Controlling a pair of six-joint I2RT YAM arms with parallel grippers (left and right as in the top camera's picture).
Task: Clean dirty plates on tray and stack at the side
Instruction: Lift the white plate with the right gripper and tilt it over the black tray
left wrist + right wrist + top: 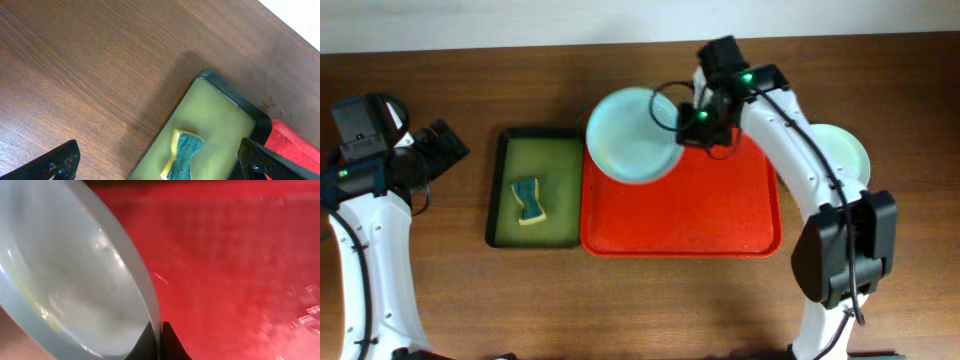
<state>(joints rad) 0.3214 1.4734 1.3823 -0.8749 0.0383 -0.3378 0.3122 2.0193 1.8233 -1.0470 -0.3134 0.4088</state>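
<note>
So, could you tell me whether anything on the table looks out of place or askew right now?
The pale blue plate sits askew: pinched at its rim by the right gripper, it tilts and overhangs the top-left corner of the red tray toward the green basin. Nothing looks spilled or damaged.

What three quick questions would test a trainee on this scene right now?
1. True or false: the right end effector is shut on the rim of the round pale blue plate.
2. Where does the blue-and-yellow sponge lie? A) on the flat red plastic tray B) in the dark green rectangular basin C) on the plate
3. Fill in: the left end effector is ____.
Key: 1 true; 2 B; 3 open.
</note>
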